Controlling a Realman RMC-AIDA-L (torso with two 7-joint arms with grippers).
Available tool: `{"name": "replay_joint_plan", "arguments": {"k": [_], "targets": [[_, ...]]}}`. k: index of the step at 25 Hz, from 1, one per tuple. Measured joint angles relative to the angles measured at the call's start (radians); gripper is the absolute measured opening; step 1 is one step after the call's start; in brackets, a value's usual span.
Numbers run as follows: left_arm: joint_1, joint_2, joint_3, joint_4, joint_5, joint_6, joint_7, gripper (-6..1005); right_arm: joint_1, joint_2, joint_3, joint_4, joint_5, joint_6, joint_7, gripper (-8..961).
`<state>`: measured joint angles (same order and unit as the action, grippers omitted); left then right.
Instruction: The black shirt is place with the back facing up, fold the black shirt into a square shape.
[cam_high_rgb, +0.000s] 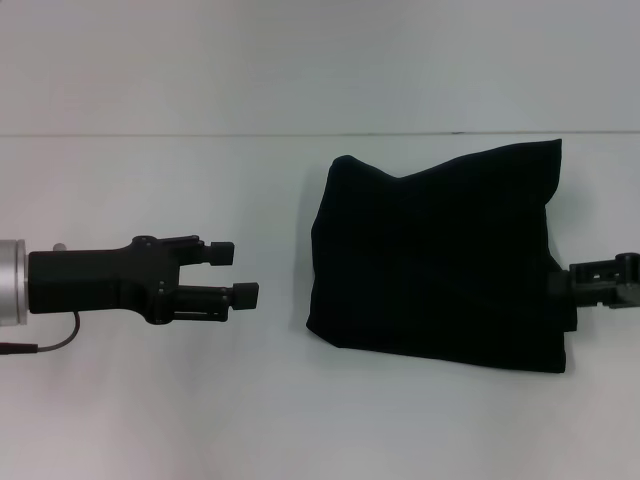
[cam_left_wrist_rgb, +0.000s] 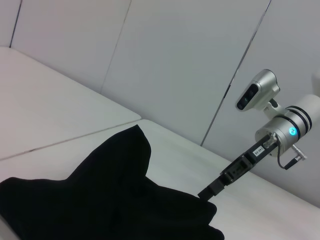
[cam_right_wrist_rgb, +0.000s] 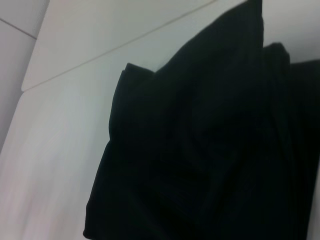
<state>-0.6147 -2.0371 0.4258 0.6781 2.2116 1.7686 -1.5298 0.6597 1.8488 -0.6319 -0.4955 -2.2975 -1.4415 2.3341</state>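
Observation:
The black shirt (cam_high_rgb: 440, 260) lies folded into a rough rectangle right of centre on the white table, its far edge uneven with a raised corner at the far right. Well to the shirt's left my left gripper (cam_high_rgb: 233, 274) hovers open and apart from it, with nothing between its fingers. From the right, my right gripper (cam_high_rgb: 572, 285) meets the shirt's right edge and looks shut on the fabric there. In the left wrist view its narrow tip, the right gripper (cam_left_wrist_rgb: 207, 193), ends in the shirt (cam_left_wrist_rgb: 110, 200). The shirt (cam_right_wrist_rgb: 200, 150) covers the middle and right of the right wrist view.
The white table (cam_high_rgb: 150, 400) extends around the shirt, with a seam line (cam_high_rgb: 200, 135) running across its far side. Pale wall panels (cam_left_wrist_rgb: 165, 65) stand behind the table.

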Motion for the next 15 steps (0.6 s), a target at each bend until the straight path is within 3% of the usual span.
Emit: {"name": "replay_joint_plan", "arguments": {"k": [15], "targets": [[-0.003,0.002,0.007,0.003,0.003,-0.005,0.001,867,-0.013,0.002,0.004,0.065,0.005,0.044,0.01,699]]}}
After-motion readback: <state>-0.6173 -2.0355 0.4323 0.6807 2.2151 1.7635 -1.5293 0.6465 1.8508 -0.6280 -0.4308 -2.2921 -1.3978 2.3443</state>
